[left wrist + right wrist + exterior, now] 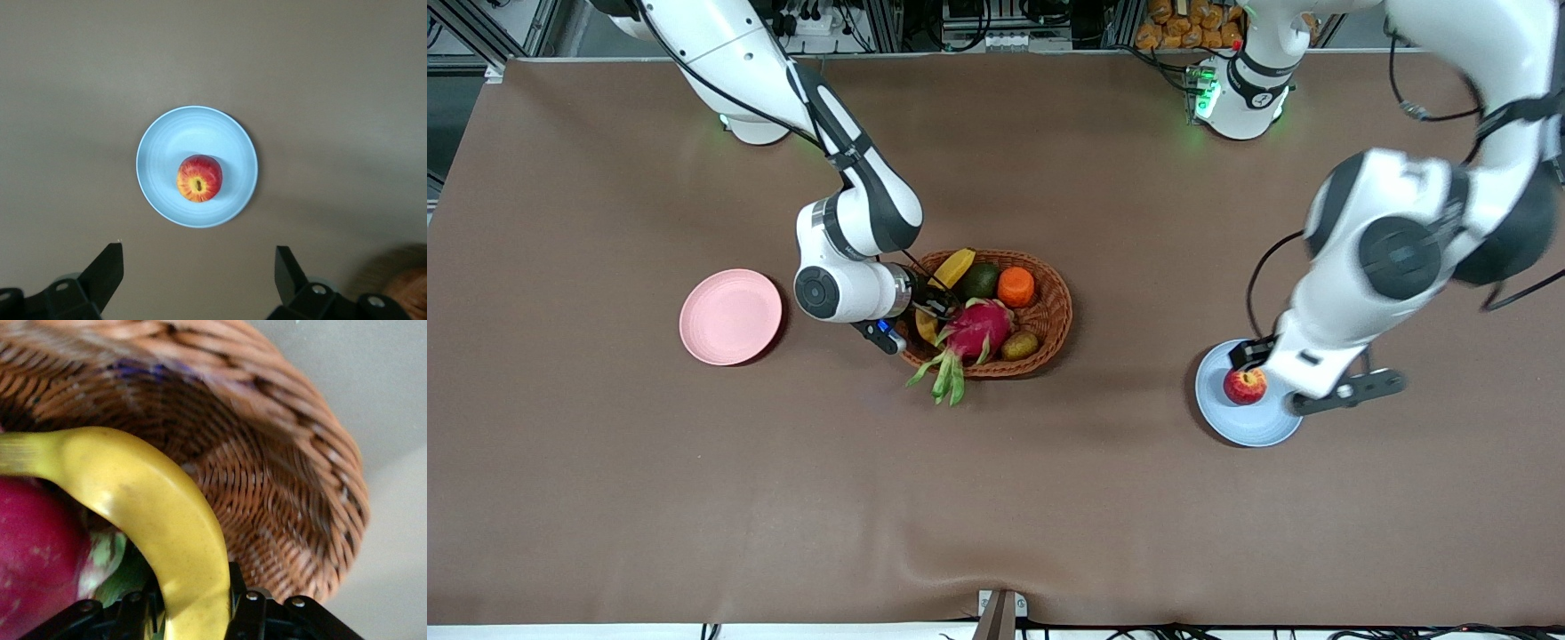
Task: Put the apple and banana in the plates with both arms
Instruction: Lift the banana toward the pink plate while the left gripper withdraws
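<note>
Nearest the front camera lay the light blue plate [1249, 425] toward the left arm's end of the table, with the apple [1245, 387] resting on it, dimple up, and the left gripper [199, 273] hung over them with its jaws spread wide and empty. Farther back, the right gripper [193, 613] reached into the wicker basket [1049, 311] with its jaws pinching the banana [160, 533], which lay against the dragon fruit [971, 333]. Toward the right arm's end sat the pink plate [730, 316], bare.
</note>
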{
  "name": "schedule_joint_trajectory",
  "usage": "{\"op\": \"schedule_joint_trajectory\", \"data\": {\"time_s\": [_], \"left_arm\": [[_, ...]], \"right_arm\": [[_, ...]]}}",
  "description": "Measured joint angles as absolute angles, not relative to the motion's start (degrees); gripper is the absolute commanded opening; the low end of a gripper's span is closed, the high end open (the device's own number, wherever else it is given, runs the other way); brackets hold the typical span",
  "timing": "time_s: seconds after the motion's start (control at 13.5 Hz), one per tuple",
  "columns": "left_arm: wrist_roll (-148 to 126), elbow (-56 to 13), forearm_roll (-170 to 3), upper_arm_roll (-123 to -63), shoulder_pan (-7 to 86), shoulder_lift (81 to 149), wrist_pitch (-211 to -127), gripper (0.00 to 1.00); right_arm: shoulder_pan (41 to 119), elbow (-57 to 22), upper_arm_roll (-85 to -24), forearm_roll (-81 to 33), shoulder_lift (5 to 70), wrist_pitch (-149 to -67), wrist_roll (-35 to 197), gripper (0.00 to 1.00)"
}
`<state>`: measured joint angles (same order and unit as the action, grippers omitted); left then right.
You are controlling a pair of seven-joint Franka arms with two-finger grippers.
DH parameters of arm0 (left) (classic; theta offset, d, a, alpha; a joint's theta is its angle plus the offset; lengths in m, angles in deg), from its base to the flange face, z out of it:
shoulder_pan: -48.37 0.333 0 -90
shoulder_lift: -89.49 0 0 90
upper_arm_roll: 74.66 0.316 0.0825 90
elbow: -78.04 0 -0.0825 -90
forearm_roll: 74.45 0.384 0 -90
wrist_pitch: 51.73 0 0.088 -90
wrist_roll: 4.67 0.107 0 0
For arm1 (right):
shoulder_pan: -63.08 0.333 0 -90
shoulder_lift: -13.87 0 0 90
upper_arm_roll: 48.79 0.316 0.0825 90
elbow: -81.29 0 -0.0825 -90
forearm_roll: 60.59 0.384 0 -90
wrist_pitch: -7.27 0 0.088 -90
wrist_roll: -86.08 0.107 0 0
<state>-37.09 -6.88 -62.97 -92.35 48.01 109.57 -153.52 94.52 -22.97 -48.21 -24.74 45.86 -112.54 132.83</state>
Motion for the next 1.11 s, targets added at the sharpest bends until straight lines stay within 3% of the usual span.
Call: {"op": "schedule_joint_trajectory", "data": {"time_s": [0.52,0.89,1.11], "left_arm": [[-34.13,-6.91,-66.26,-92.92,48.78,98.81,-147.47,1.00],[-29.65,-7.08,-68.35,-93.73,51.44,96.63,-146.27,1.00],[-25.73,-7.09,-68.49,-91.15,50.56,96.12,-146.11,1.00]], "right_arm": [[88.92,-15.51,-49.70,-32.41,42.52,-91.64,132.94,0.00],[83.05,-12.58,-49.95,-43.23,40.56,-85.20,126.44,0.00],[75.83,-12.54,-50.22,-46.29,40.15,-83.14,114.26,0.00]]}}
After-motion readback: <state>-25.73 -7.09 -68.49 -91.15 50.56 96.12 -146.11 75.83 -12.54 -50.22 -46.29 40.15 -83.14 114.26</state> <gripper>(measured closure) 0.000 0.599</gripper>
